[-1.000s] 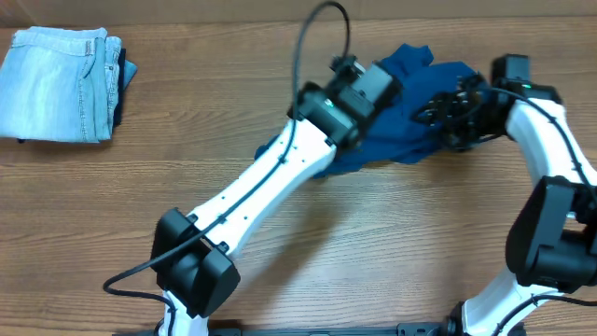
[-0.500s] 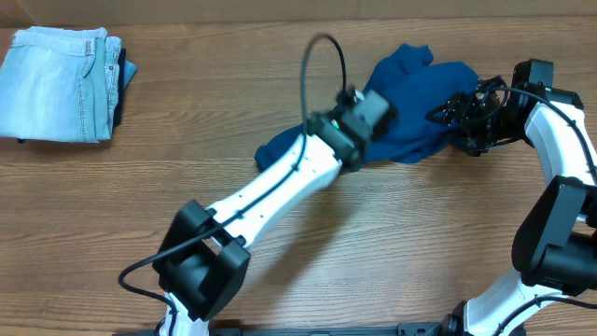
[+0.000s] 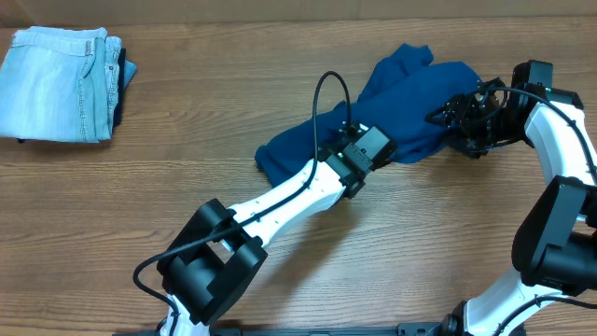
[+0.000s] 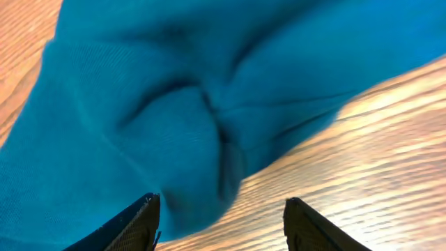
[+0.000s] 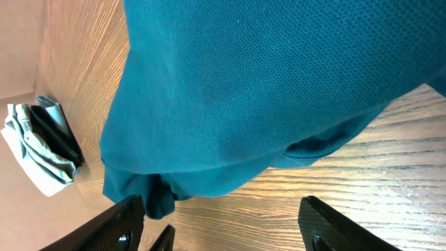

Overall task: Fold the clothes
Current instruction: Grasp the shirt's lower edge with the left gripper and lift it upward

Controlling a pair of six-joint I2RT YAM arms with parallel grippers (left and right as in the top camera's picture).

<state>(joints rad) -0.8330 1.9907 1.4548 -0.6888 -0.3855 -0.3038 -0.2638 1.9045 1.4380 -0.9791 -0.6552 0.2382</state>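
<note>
Teal polo shirt (image 3: 420, 93) lies bunched; left fingers (image 4: 136, 226), right fingers (image 5: 118, 224) spread.

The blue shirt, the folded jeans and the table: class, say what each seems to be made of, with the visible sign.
Shirt: soft knit fabric, matte; the right wrist view shows a fine dimpled knit texture and limp folds. Jeans: pale denim, probably cotton; faded wash, stitched seams. Table: wood or wood-look laminate, slightly glossy; grain lines with glare.
</note>
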